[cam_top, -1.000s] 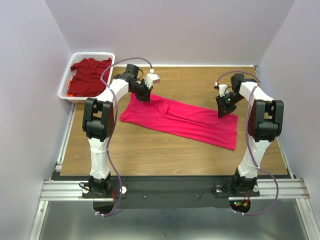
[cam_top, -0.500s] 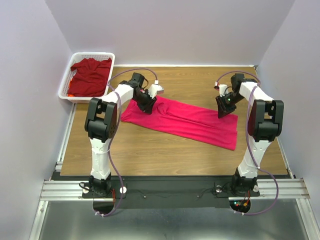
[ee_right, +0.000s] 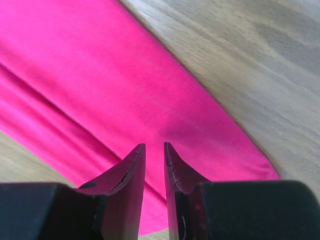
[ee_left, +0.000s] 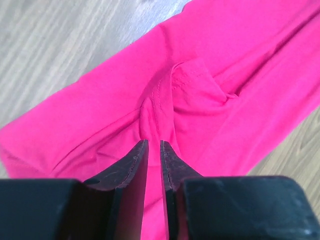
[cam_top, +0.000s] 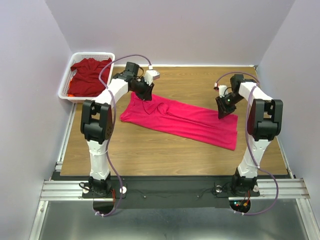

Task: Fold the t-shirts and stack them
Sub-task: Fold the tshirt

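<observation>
The bright pinkish-red t-shirt (cam_top: 185,120) lies folded into a long band slanting across the table. My left gripper (cam_top: 146,96) hovers at its far left end, jaws a narrow gap apart, nothing clamped. Just ahead of its tips (ee_left: 154,142) the t-shirt (ee_left: 225,65) has a small pinched-up ridge with a hem seam. My right gripper (cam_top: 222,112) is over the band's far right corner, also slightly open (ee_right: 154,145) above flat cloth (ee_right: 100,75). The darker maroon t-shirt (cam_top: 90,75) lies crumpled in the basket.
The white mesh basket (cam_top: 66,86) stands at the table's far left corner, beside my left arm. Bare wooden tabletop (cam_top: 165,150) lies in front of the band and behind it. Lilac walls close in the sides and back.
My left gripper has gone from shut to slightly open, leaving a raised wrinkle in the cloth. Its wrist swung right, then back. The right gripper stayed put.
</observation>
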{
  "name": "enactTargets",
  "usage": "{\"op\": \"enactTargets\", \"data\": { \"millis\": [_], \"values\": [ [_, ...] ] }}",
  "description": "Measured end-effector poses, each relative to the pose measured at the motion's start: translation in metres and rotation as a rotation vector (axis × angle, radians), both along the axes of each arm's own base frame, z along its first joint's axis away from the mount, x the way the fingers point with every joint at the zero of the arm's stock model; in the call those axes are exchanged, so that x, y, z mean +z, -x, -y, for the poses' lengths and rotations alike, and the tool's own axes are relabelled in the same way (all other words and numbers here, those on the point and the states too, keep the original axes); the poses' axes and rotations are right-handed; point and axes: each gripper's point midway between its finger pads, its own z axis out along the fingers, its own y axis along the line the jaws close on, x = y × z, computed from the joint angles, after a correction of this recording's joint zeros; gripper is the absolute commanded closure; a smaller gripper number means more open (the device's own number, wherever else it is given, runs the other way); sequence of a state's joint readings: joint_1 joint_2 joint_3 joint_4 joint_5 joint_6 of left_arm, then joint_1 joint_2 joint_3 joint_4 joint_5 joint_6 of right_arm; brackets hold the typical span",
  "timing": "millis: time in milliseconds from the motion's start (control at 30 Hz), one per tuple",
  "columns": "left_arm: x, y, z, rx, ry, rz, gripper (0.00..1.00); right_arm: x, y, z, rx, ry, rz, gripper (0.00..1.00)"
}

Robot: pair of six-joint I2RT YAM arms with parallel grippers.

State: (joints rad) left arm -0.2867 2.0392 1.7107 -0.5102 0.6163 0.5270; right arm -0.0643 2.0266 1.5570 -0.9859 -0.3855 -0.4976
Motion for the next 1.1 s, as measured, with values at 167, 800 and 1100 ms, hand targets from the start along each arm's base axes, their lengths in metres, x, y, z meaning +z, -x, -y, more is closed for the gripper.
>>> {"op": "enactTargets", "data": {
  "millis": [167, 800, 1100],
  "values": [
    [-0.044, 0.000, -0.003, 0.063, -0.043, -0.086, 0.77, -0.019, 0.005, 0.007, 0.007, 0.040, -0.044, 0.73],
    [-0.060, -0.082, -0.026, 0.248, -0.169, -0.037, 0.71, -0.012, 0.118, -0.048, 0.300, -0.030, -0.244, 0.71],
    [0.003, -0.049, -0.037, 0.348, -0.045, -0.068, 0.79, 0.021, 0.079, -0.057, 0.270, -0.069, -0.131, 0.73]
  ]
}}
